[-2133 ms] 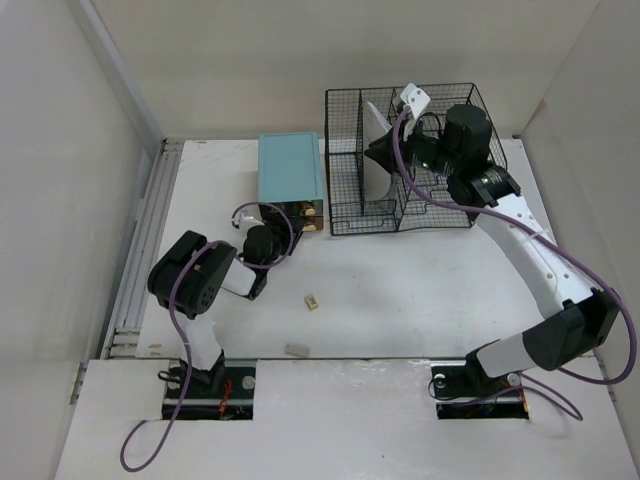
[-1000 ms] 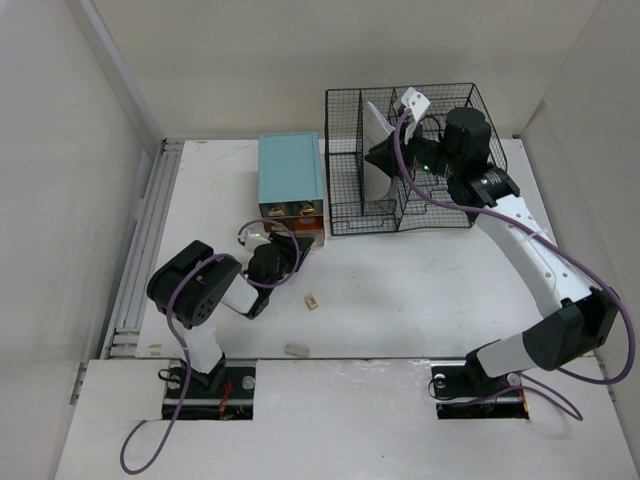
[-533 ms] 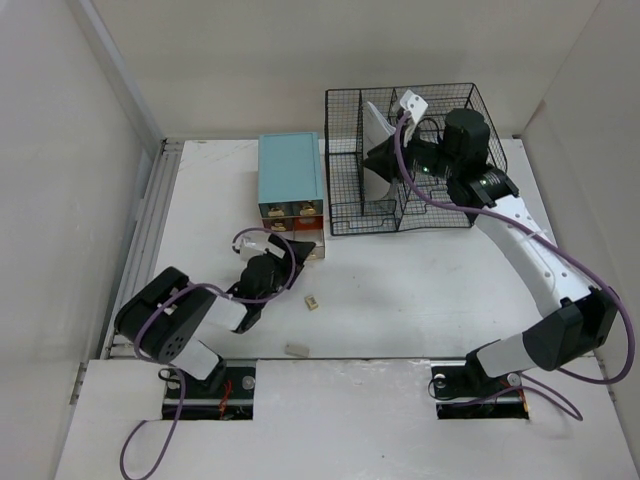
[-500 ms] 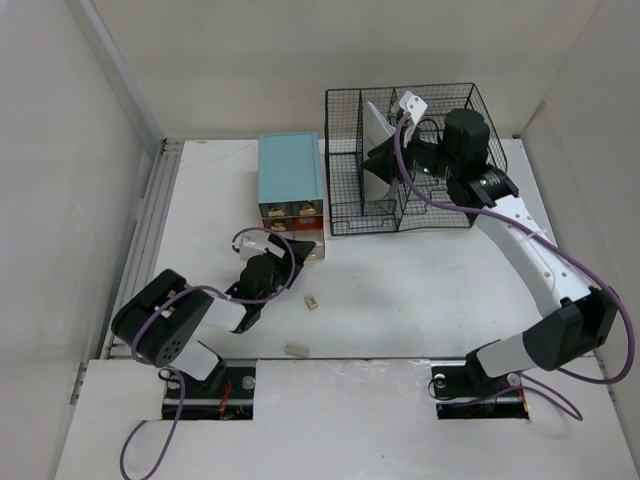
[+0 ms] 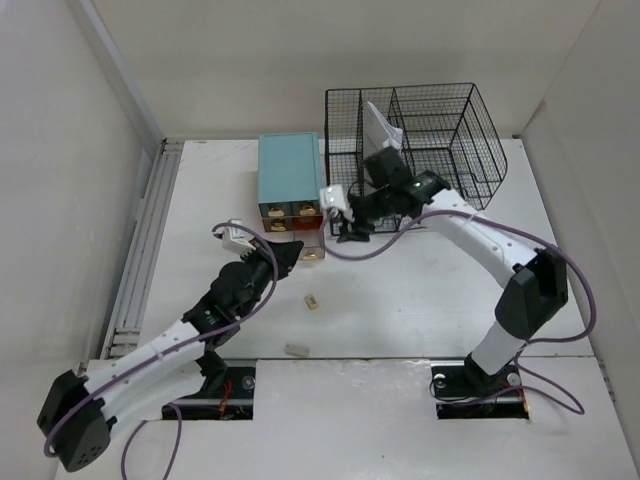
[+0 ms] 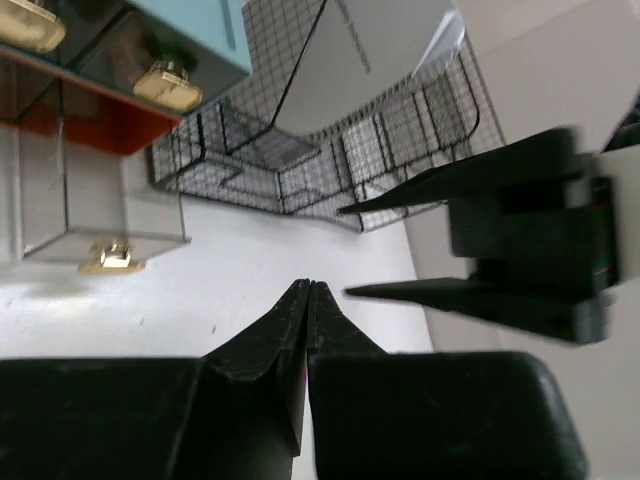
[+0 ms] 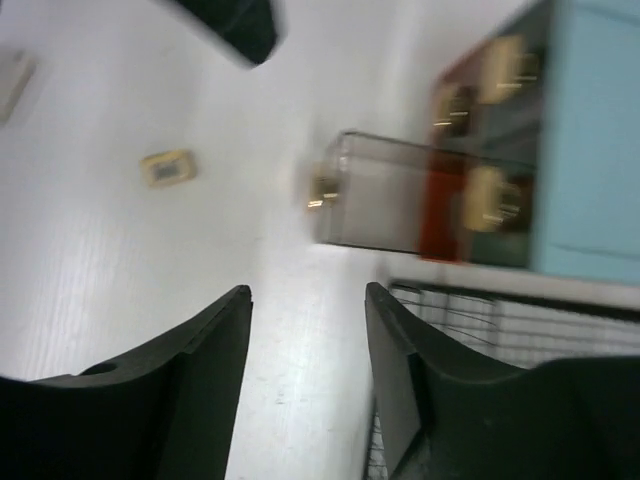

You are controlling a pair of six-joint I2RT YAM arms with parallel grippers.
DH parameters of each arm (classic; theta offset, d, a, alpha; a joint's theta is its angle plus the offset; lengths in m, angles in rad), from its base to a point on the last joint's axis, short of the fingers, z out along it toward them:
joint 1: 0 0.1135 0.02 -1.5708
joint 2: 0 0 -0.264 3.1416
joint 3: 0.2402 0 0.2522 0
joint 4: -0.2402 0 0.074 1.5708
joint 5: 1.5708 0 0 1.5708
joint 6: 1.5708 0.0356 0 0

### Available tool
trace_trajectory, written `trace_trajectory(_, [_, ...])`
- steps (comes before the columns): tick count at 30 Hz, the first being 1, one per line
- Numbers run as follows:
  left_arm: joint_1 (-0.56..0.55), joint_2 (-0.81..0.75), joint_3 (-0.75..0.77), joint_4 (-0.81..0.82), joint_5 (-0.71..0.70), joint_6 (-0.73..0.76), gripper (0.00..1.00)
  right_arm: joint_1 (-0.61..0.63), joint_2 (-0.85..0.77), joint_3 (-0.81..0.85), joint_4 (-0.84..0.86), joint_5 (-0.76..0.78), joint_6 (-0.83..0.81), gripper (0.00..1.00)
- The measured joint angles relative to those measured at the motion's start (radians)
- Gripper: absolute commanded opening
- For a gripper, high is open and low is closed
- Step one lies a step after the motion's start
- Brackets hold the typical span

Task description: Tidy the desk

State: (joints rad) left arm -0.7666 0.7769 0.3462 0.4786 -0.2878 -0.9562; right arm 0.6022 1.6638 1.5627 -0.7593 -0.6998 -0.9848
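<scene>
The left end effector [image 6: 308,292], tips pressed together on nothing, points toward the pulled-out clear drawer [image 6: 95,215] at the left of its view. The right end effector [image 7: 307,297] hangs spread to the right of that drawer. The bench [image 5: 430,290] fills the middle of the overhead frame under both.

The likely step is stowing the tan piece [image 5: 312,300]. Spread the left tips first, come down square to its sides, and release inside the drawer.

Count:
- one teal drawer box [image 5: 290,175], one drawer out
- one wire rack [image 5: 440,125], upper right, holding one white sheet [image 5: 378,128]
- two tan pieces, the second tan piece [image 5: 296,350] lower down
</scene>
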Motion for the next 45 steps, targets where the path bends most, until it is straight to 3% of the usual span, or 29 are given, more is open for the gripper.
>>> trace_trajectory(3, [-0.056, -0.127, -0.018, -0.125, -0.025, 0.031, 0.06, 0.087, 0.008, -0.085, -0.042, 0.066, -0.098, 0.60])
trace_trajectory(7, [-0.129, -0.323, -0.161, -0.240, -0.023, 0.016, 0.34, 0.141, 0.041, -0.096, -0.063, 0.107, -0.152, 0.61])
trace_trajectory(8, [-0.140, -0.396, -0.205, -0.277, -0.017, 0.008, 0.47, 0.148, 0.053, -0.096, -0.063, 0.113, -0.156, 0.62])
trace_trajectory(10, [-0.151, -0.533, -0.277, -0.372, -0.002, -0.002, 0.56, 0.161, 0.082, -0.095, -0.061, 0.127, -0.154, 0.63])
trace_trajectory(13, [-0.153, -0.730, -0.311, -0.515, 0.027, -0.006, 0.64, 0.193, 0.134, -0.097, -0.043, 0.144, -0.141, 0.63])
trace_trajectory(16, [-0.153, -0.771, -0.310, -0.570, 0.066, 0.011, 0.64, 0.229, 0.185, -0.101, -0.016, 0.158, -0.112, 0.63])
trace_trajectory(24, [-0.155, -0.771, -0.310, -0.603, 0.161, 0.065, 0.59, 0.259, 0.308, -0.089, 0.002, 0.155, -0.055, 0.63])
trace_trajectory(27, [-0.155, -0.771, -0.310, -0.610, 0.174, 0.077, 0.49, 0.264, 0.331, -0.083, 0.002, 0.137, -0.045, 0.63])
trace_trajectory(34, [-0.155, -0.771, -0.310, -0.636, 0.192, 0.118, 0.02, 0.272, 0.341, -0.077, 0.000, 0.086, -0.033, 0.63])
trace_trajectory(45, [-0.155, -0.771, -0.310, -0.633, 0.282, 0.198, 0.00, 0.341, 0.360, -0.072, 0.046, 0.098, 0.049, 0.63])
